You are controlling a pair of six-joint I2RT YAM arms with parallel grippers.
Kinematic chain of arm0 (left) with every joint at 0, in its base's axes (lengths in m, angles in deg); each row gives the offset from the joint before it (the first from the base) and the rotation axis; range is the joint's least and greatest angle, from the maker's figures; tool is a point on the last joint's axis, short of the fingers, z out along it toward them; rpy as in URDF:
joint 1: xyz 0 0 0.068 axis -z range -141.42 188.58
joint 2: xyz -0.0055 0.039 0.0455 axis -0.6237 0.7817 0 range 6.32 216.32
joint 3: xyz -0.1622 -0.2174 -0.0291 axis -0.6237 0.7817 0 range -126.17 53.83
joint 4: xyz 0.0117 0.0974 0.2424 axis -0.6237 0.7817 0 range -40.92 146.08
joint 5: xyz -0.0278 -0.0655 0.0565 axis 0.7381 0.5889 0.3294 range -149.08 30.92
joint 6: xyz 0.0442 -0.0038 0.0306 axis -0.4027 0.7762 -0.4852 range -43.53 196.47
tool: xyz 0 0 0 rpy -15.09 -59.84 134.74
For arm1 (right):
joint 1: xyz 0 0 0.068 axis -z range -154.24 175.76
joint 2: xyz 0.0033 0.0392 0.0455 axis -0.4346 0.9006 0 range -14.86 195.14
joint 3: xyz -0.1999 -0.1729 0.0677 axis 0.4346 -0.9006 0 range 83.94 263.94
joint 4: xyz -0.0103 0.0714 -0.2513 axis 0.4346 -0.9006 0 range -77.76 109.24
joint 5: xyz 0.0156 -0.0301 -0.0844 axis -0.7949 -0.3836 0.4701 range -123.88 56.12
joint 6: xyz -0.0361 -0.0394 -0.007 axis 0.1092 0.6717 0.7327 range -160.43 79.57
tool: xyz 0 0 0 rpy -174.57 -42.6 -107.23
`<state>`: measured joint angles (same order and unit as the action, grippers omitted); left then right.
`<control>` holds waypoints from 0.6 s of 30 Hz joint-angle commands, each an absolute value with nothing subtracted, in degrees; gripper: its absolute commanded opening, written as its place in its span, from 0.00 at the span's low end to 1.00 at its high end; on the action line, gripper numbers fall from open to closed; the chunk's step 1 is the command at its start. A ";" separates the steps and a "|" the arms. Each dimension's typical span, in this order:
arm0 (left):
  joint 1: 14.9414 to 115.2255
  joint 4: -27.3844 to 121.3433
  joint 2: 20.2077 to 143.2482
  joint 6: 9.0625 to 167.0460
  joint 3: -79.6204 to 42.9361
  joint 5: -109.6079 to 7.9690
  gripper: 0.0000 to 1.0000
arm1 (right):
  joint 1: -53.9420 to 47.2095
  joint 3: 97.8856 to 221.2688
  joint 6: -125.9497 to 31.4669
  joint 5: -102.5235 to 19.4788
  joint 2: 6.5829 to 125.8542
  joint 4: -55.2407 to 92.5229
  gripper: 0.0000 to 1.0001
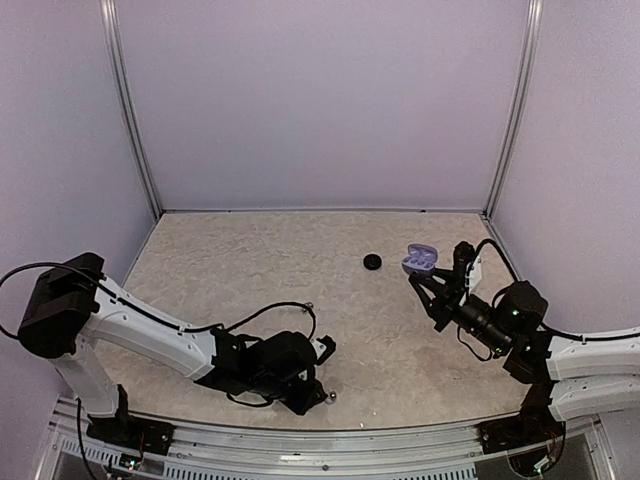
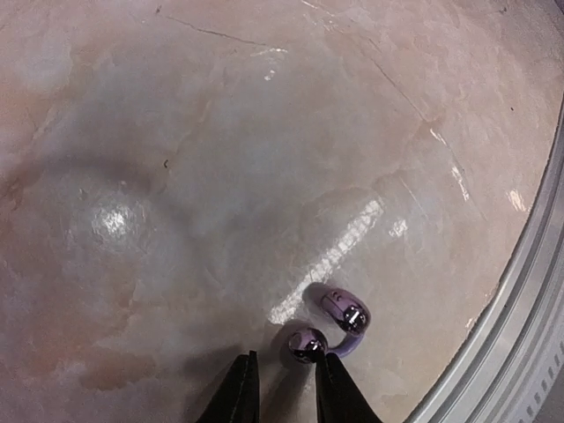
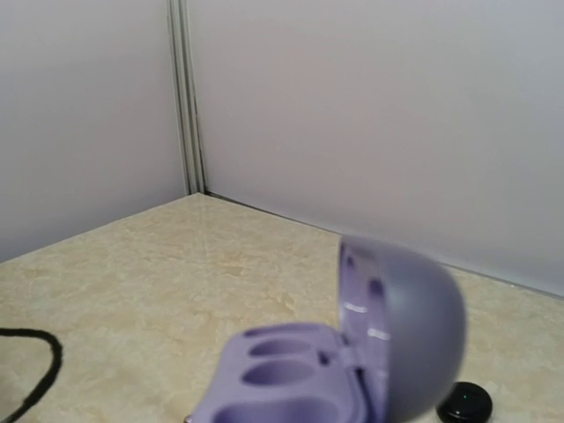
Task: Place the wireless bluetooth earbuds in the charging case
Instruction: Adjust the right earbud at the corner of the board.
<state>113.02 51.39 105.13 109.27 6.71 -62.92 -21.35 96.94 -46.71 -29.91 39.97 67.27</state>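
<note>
1. the earbud lies on the table close to the front rail, right at the left gripper. it is a purple hook joining two shiny silvery bulbs.
2. the left gripper's jaws stand narrowly apart. the nearer bulb sits just ahead of the tips, against one finger, and the other finger is clear of it, so no pinch shows.
3. the right gripper is pressed together on the charging case, over at the right of the table and well apart from the earbud. the lid is up and both wells are empty.
4. handling, as i judge it: tiny, very light, hard and glossy. squeezed on a rounded bulb, it will likely skid or pop out.
5. the better hold is probably across the thin purple bridge, or square over one bulb's middle, with a gentle squeeze.
</note>
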 commanded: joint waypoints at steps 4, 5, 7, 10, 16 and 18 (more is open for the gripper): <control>108.59 47.39 110.08 105.30 1.49 -61.71 0.20 | -20.65 96.38 -46.55 -28.97 38.69 66.88 0.00; 108.09 46.92 110.47 104.84 1.11 -61.61 0.20 | -20.66 96.37 -46.53 -28.94 38.62 66.75 0.00; 107.04 45.53 111.01 103.81 0.46 -60.71 0.21 | -20.65 96.36 -46.46 -28.96 38.53 66.77 0.00; 106.34 45.29 111.26 101.97 -0.21 -61.40 0.23 | -20.60 96.38 -46.49 -29.29 38.58 66.54 0.00; 106.31 39.63 102.87 96.56 7.96 -58.59 0.46 | -20.60 96.50 -46.29 -30.00 37.18 64.61 0.00; 106.12 35.03 98.11 92.60 12.11 -53.65 0.51 | -20.60 96.49 -45.99 -30.47 36.55 64.07 0.00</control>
